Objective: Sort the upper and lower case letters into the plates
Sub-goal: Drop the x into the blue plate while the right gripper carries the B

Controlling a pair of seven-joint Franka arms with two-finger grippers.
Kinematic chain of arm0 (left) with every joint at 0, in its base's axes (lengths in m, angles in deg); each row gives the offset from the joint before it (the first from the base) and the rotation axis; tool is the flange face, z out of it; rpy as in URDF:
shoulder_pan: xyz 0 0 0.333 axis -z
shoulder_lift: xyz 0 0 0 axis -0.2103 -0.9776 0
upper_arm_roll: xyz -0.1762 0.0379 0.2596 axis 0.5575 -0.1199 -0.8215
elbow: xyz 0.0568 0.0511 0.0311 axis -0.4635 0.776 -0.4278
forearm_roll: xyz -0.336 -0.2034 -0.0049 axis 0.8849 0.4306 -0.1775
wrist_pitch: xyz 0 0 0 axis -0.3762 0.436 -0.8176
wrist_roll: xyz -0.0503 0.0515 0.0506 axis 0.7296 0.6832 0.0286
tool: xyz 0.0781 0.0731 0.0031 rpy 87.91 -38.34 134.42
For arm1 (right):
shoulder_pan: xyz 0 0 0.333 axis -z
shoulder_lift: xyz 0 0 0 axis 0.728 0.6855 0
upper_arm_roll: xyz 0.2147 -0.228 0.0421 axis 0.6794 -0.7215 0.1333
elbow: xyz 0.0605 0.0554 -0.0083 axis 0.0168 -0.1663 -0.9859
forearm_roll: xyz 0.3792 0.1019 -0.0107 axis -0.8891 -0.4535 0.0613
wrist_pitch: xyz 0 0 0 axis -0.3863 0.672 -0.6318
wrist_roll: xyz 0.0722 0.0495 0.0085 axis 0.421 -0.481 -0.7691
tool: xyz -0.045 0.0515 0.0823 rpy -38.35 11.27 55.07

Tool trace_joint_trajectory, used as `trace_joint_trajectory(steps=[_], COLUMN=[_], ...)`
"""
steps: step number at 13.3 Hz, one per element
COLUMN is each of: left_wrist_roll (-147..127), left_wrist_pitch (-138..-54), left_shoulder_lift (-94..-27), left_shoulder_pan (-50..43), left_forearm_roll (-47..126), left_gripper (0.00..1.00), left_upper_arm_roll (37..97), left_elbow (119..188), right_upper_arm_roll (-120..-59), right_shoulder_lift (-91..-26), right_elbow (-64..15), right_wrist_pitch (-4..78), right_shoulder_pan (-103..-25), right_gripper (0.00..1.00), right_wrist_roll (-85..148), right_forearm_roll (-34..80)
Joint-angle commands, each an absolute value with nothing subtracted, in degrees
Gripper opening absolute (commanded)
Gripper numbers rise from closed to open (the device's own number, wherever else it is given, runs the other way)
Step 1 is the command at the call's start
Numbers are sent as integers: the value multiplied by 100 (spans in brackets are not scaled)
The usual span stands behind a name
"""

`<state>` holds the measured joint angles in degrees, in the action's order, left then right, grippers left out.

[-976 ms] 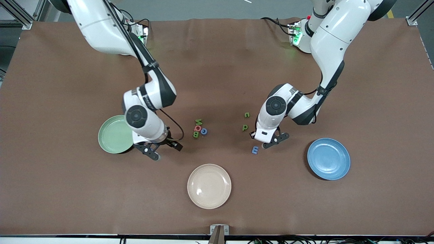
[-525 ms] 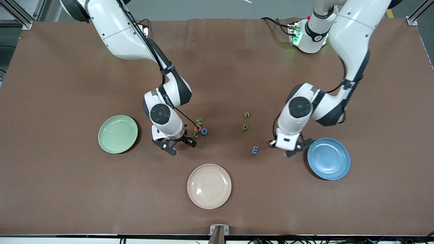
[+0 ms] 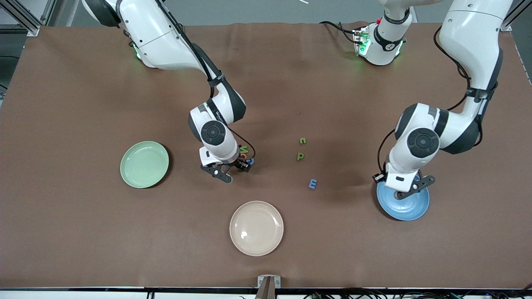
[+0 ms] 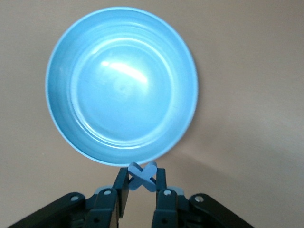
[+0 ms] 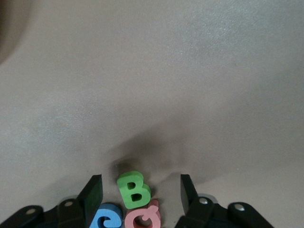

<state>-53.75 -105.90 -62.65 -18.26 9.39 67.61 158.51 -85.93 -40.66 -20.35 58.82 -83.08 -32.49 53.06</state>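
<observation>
Left wrist view: left pincer point(image 4: 140, 191) pinches a blue foam X point(image 4: 142, 175), poised over the glossy blue plate's point(image 4: 71, 57) rim.
Right pincer point(image 5: 141, 194): spread, fingers straddling green B point(image 5: 133, 189); blue c point(image 5: 105, 219) and red Q point(image 5: 142, 218) touch it.
Green plate point(image 3: 144, 164): toward the right arm's end, bare.
Others: n point(image 3: 303, 140), p point(image 3: 300, 156), m point(image 3: 312, 183) between pincers, flat on the table.

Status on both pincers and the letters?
Left pincer shut on blue x, over blue plate rim. Right pincer open around green B. Nothing blocking.
</observation>
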Motion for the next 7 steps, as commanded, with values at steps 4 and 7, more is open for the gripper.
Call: trace_joint_trajectory(steps=[4, 7], left_wrist_roll=[-4666, -4401], left_wrist_pitch=[-10751, -11190], left_shoulder_lift=[-6605, -6860], left_shoulder_pan=[-2426, -2611], left_forearm_roll=[852, 861], left_gripper=[7, 9], left_upper_arm_roll=[6786, 6786], left_elbow=[15905, 15887], right_upper_arm_roll=[-8653, -8645], right_shoulder_lift=[-3884, -3866], right_elbow=[-2025, -2033], right_wrist_pitch=[6253, 6254], right_shoulder_pan=[-8434, -8451], right_gripper=[66, 48], right_wrist_roll=[-3295, -3295], right_forearm_roll=[5337, 5319])
